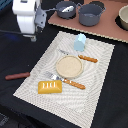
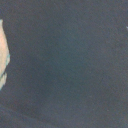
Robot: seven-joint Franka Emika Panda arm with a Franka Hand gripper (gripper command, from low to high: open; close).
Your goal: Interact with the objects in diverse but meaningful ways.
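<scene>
The yellow-orange scored bread loaf lies on the pale placemat near its front corner. The pale blue carton block stands at the mat's far side. The reddish-brown sausage stick lies on the dark cloth, off the mat on the exterior view's left. My gripper hangs high over the dark cloth at the back left, apart from all of these. Its jaws are too blurred to read. The wrist view shows dark cloth and a pale, teal-edged shape at the edge that I cannot identify. The small white-and-blue piece is not clearly in view.
A round wooden plate sits mid-mat, with a wooden-handled fork in front of it and a knife behind. Two grey pots and a bowl stand on a brown board at the back.
</scene>
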